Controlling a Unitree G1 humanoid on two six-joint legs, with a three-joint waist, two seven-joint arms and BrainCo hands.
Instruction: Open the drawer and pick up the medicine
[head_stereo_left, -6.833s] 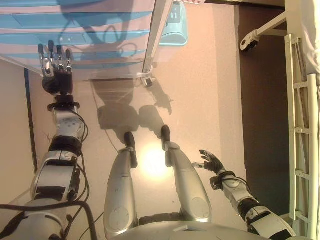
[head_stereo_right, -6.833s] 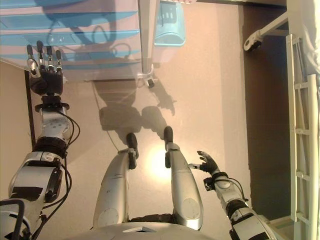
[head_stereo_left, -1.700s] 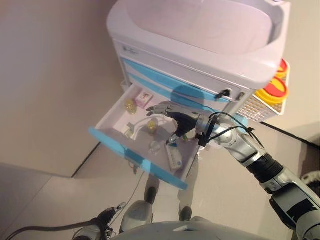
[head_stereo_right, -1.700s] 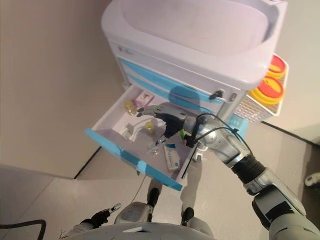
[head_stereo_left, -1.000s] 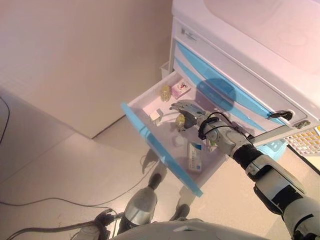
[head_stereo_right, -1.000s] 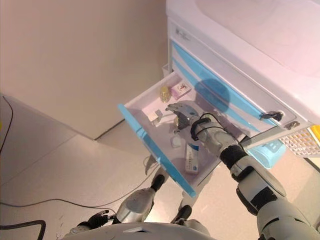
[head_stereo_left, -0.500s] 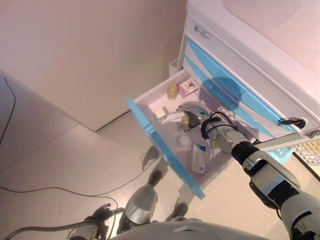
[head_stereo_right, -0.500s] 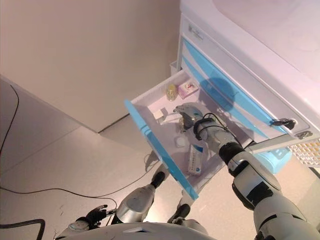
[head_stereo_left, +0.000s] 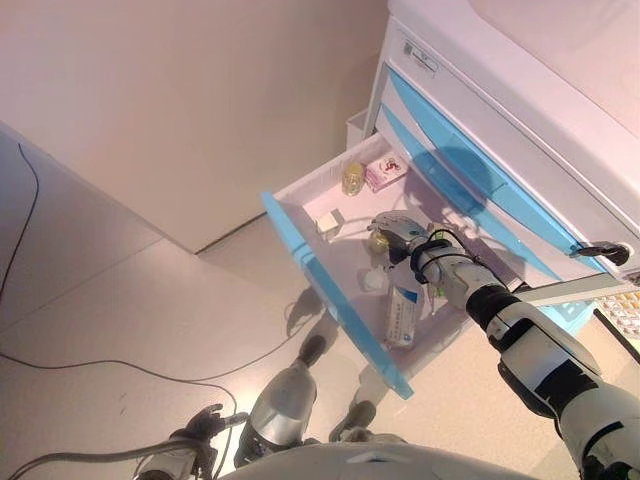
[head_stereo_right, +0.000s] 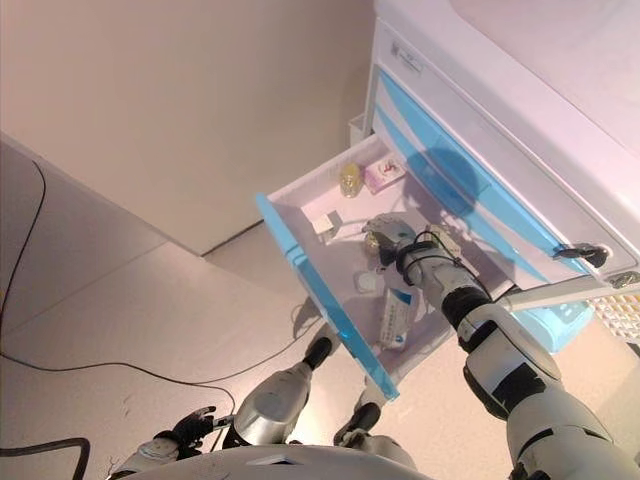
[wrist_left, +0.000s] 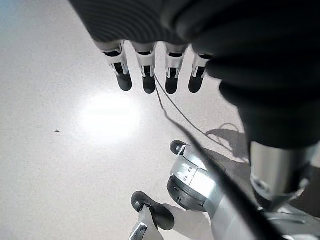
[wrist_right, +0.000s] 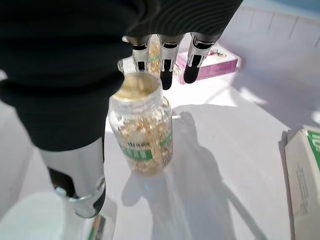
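The white cart's (head_stereo_left: 480, 110) lower drawer (head_stereo_left: 322, 278), with its blue front, stands pulled out. In it a clear bottle of yellow capsules (wrist_right: 142, 132) stands upright. My right hand (head_stereo_left: 404, 236) is inside the drawer over that bottle (head_stereo_left: 378, 243). Its fingers (wrist_right: 162, 67) reach straight past the cap and its thumb (wrist_right: 80, 185) stands beside the bottle, open. My left hand (head_stereo_right: 190, 425) hangs low over the floor with its fingers (wrist_left: 145, 75) straight.
Also in the drawer lie a second yellow bottle (head_stereo_left: 352, 178), a pink box (head_stereo_left: 385, 172), a small white box (head_stereo_left: 330, 222), a white round lid (head_stereo_left: 374, 281) and a white-and-blue carton (head_stereo_left: 403, 315). A beige wall runs left of the cart.
The camera has shifted. Since the earliest frames the drawer has come open and my right hand has gone into it. In the last second it settled over the capsule bottle.
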